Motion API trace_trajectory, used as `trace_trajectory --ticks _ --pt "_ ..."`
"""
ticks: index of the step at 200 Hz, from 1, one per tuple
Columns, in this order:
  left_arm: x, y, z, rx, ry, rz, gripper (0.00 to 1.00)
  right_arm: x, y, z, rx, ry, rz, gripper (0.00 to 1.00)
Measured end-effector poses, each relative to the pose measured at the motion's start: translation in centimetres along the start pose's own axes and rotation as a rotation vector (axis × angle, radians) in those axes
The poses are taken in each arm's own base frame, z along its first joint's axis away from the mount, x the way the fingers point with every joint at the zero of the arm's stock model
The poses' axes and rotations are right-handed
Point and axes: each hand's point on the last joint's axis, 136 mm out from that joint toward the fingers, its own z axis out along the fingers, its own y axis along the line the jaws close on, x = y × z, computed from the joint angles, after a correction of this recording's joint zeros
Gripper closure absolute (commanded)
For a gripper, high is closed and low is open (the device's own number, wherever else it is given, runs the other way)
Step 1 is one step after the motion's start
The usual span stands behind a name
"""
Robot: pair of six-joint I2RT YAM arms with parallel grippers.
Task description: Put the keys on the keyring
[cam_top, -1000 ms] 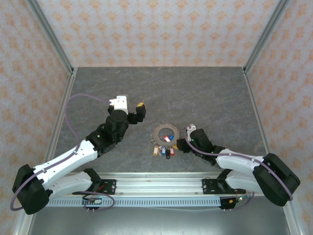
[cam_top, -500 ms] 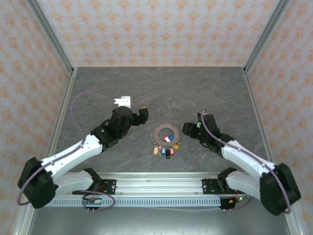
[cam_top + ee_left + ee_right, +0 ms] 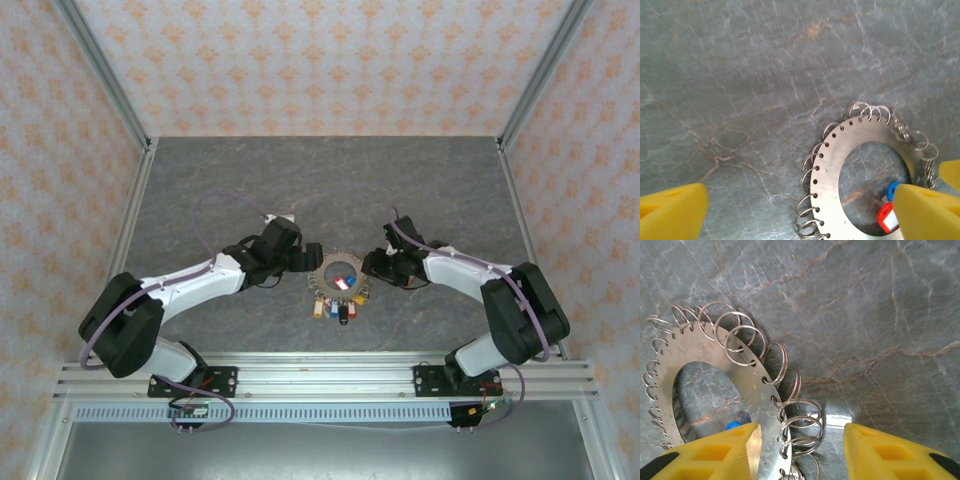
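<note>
Change over the last second: both arms have swung in on the keyring (image 3: 338, 260), which lies flat in the middle of the counter (image 3: 330, 190). The left pincer (image 3: 301, 262) was parked well back and to the left. It now sits just beside the left rim. The right pincer (image 3: 378, 267) drew up from the near-right side and now sits just beside the right rim. The keyring has not shifted.

Left pincer: wide, gripping nothing. Between its fingers (image 3: 672, 215) are bare counter and the left rim of the keyring with its wire loops (image 3: 810, 170).

Right pincer: about half spread, holding nothing. In its wrist view one finger hangs over the flat of the keyring and the other over bare counter, so the wire loops lie in the gap. Contact with the keyring: cannot tell.

Keys (image 3: 337, 308): fanned at the near rim of the keyring, in the same place as before, with yellow, blue and red tags pointing outward. A red tag (image 3: 886, 218) and a blue tag (image 3: 893, 189) show inside the hole. Whether any key is already threaded on a loop: too small to tell.

Reading: the reach is still under way. Both pincers flank the keyring and neither has a key. This is probably the set-up for steadying the keyring from one side and working a loop from the other. Risk: a nudge could slide the keyring across the smooth counter.
</note>
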Motion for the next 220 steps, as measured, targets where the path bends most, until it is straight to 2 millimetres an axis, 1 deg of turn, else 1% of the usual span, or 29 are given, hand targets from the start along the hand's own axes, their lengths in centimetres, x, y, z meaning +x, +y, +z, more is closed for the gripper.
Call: trace_trajectory --ticks 13,19,23,27,31,44,56,72,85,98,120,148,167,180,195,220 --pt "0.7 -0.2 0.7 0.012 0.033 -0.013 0.29 0.2 0.0 0.1 -0.003 0.011 0.001 0.60" --pt "1.0 -0.2 1.1 0.013 0.045 -0.023 0.43 0.2 0.0 0.2 -0.005 0.014 0.001 0.61" --pt "1.3 -0.2 1.3 0.015 0.059 -0.016 0.50 0.3 0.1 0.2 -0.008 0.017 0.002 0.62" --pt "1.5 -0.2 1.6 0.014 0.071 -0.024 0.54 0.3 0.2 0.2 -0.013 0.019 0.002 0.62" --pt "1.8 -0.2 1.9 0.013 0.082 -0.026 0.56 0.4 0.2 0.2 -0.018 0.024 0.004 0.62" --pt "2.4 -0.3 2.7 0.013 0.116 -0.030 0.56 0.5 0.5 0.4 -0.034 0.034 0.004 0.60" --pt "3.0 -0.5 3.3 0.017 0.144 -0.031 0.59 0.7 0.6 0.7 -0.041 0.047 0.005 0.60" --pt "3.5 -0.7 4.0 0.018 0.171 -0.035 0.59 0.9 0.5 1.1 -0.043 0.065 0.009 0.59" --pt "3.8 -1.1 4.4 0.024 0.189 -0.031 0.60 0.9 0.5 1.1 -0.053 0.070 0.016 0.59" --pt "3.8 -1.4 4.9 0.024 0.196 -0.029 0.62 0.9 0.6 1.1 -0.060 0.074 0.017 0.59" --pt "4.0 -1.6 5.6 0.021 0.210 -0.041 0.69 0.8 0.7 1.1 -0.072 0.077 0.020 0.60" --pt "4.0 -1.7 6.0 0.018 0.216 -0.043 0.75 0.8 0.6 1.2 -0.089 0.078 0.027 0.61" --pt "3.9 -1.8 6.2 0.016 0.216 -0.043 0.76 0.8 0.6 1.2 -0.104 0.082 0.034 0.63" --pt "3.8 -1.8 6.4 0.011 0.216 -0.041 0.77 0.8 0.5 1.2 -0.120 0.084 0.038 0.67" --pt "3.8 -1.8 6.5 0.008 0.216 -0.039 0.79 0.8 0.5 1.2 -0.141 0.084 0.043 0.68" --pt "3.9 -1.8 7.0 0.000 0.223 -0.039 0.79 0.6 0.9 1.3 -0.177 0.078 0.033 0.71"
